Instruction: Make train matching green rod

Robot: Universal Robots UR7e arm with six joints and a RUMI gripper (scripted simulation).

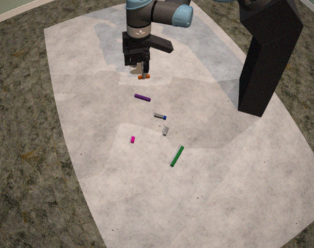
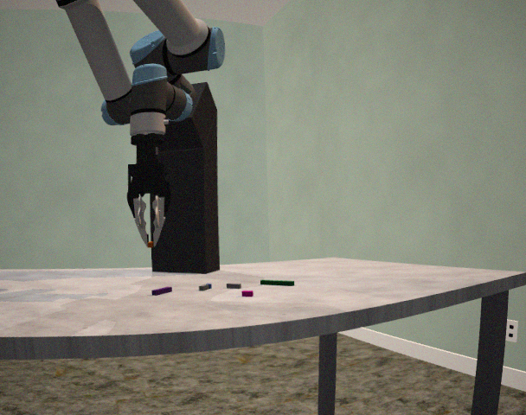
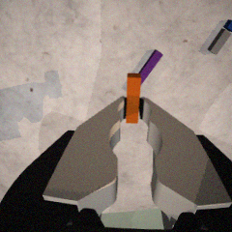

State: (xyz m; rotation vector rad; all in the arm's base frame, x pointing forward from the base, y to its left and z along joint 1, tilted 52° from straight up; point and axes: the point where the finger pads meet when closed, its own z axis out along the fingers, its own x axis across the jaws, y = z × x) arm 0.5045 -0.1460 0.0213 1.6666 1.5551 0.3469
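Note:
My gripper (image 1: 143, 75) (image 2: 150, 242) (image 3: 132, 99) is shut on the orange rod (image 1: 141, 76) (image 2: 150, 244) (image 3: 133, 98) and holds it well above the table, back of the other rods. Below it lies the purple rod (image 1: 142, 97) (image 2: 161, 290) (image 3: 151, 65). A grey rod (image 1: 158, 115) (image 2: 203, 287) (image 3: 218, 42) lies flat with the blue rod (image 1: 164, 117) (image 2: 208, 284) (image 3: 228, 25) touching its end. A second grey rod (image 1: 165, 130) (image 2: 233, 285), the magenta rod (image 1: 132, 139) (image 2: 246, 293) and the green rod (image 1: 176, 156) (image 2: 277, 283) lie apart nearer the front.
The arm's dark pedestal (image 1: 264, 58) (image 2: 187, 188) stands at the back right of the table (image 1: 218, 186) (image 2: 388, 285). The table's curved front edge shows in the exterior view.

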